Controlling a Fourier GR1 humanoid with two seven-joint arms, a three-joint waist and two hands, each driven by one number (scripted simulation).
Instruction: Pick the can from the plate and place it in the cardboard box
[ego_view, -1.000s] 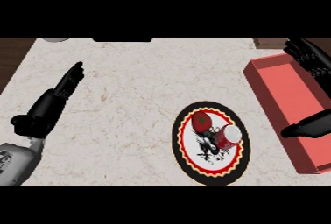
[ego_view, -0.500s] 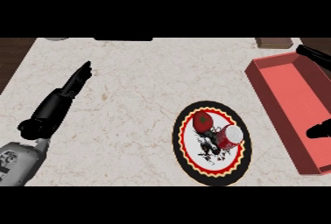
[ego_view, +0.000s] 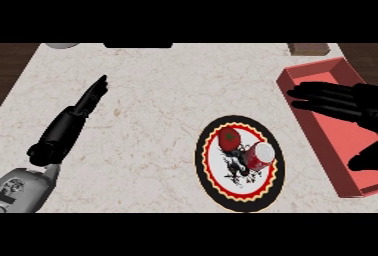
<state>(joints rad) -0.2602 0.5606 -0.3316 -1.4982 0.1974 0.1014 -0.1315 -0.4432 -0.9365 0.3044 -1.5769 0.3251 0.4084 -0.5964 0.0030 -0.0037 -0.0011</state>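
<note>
A red can (ego_view: 249, 151) lies on its side on the round plate (ego_view: 238, 191), its pale end toward the upper right. The plate has a black and red rim and sits right of the counter's middle. The cardboard box (ego_view: 301, 106) is a long red tray along the right edge, next to the plate. My right hand (ego_view: 341, 101) hovers over the box with fingers straight, pointing left; its thumb shows lower down by the box's near end. My left hand (ego_view: 68, 124) rests open at the left, fingers up, far from the plate. Neither hand touches the can.
The marble counter ends at a dark wood strip on the left. Along the far edge stand a grey round object (ego_view: 62, 45), a black object (ego_view: 138, 45) and a brown block (ego_view: 308, 49).
My right hand has swung in from the right edge and now spreads over the box, fingers pointing left. The left arm has shifted slightly. The can and plate are unmoved.
</note>
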